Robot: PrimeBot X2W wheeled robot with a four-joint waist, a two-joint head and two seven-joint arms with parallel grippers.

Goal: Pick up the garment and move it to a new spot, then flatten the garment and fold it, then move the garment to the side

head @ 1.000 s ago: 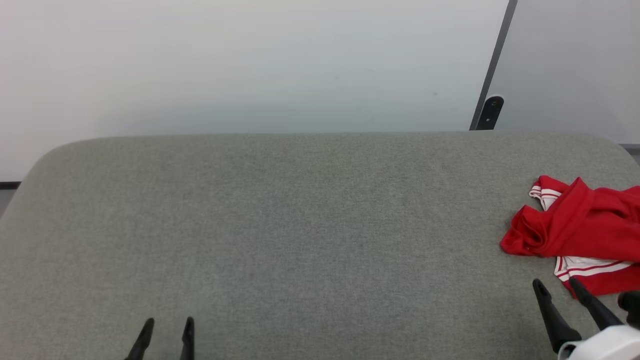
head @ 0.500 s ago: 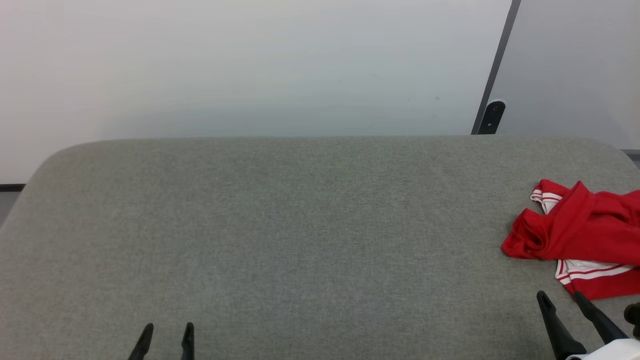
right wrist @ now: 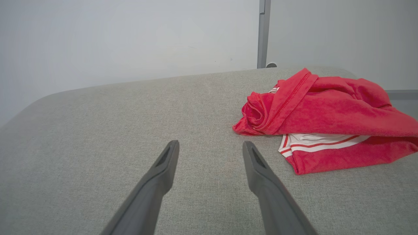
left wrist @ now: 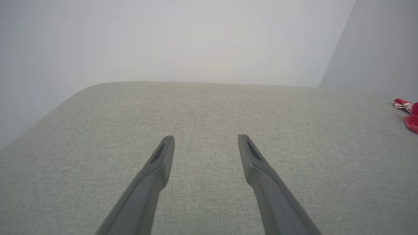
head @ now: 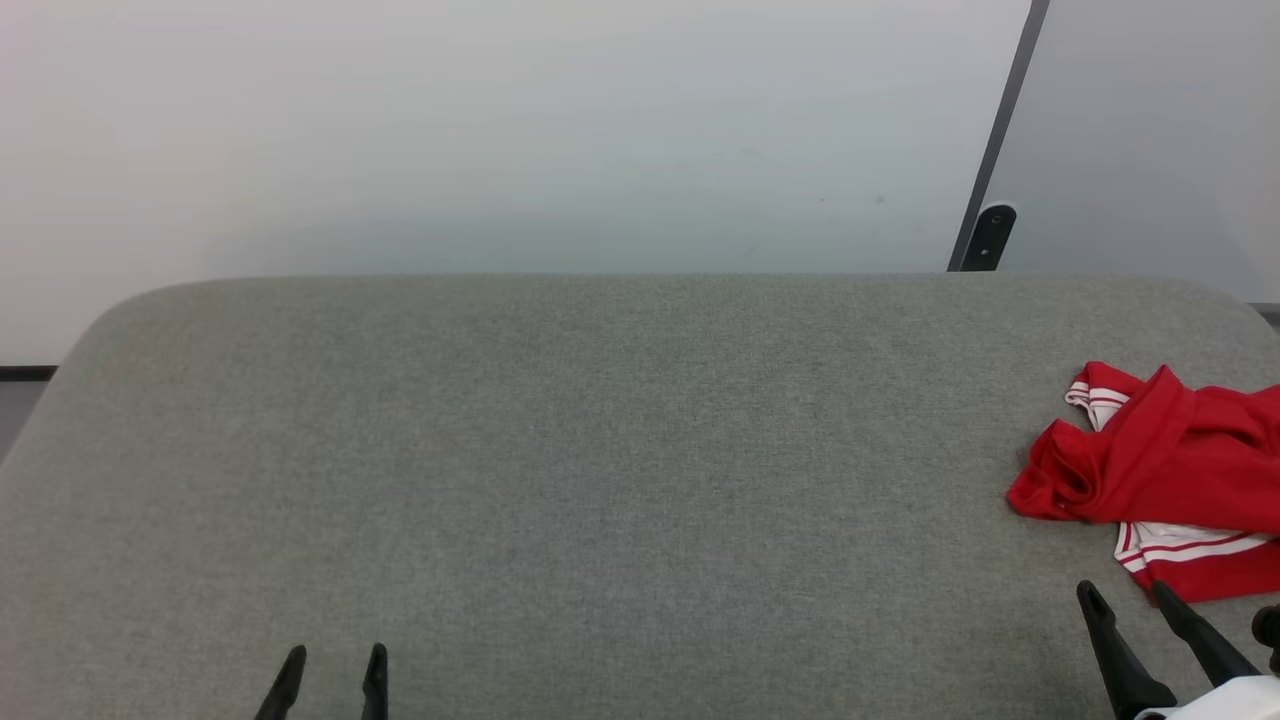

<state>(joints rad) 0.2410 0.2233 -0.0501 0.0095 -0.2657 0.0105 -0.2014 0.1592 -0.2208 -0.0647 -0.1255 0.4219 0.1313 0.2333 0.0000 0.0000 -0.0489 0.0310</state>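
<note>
The garment, a red top with white-and-red striped trim, lies crumpled at the right end of the grey padded table, partly cut off by the head view's right edge. In the right wrist view the garment lies ahead and to the right of my fingers. My right gripper is open just short of its near edge, touching nothing, and the right gripper holds nothing. My left gripper is open at the lower left, far from the cloth; the left gripper is empty, with a red corner of the garment at far right.
A pale wall rises right behind the table's rounded far edge. A dark post with a bracket stands at the back right. The table's rounded corners show at far left and far right.
The whole head view has shifted slightly, so the camera moved. My right gripper is still near the lower right edge of the picture. The garment lies as before.
</note>
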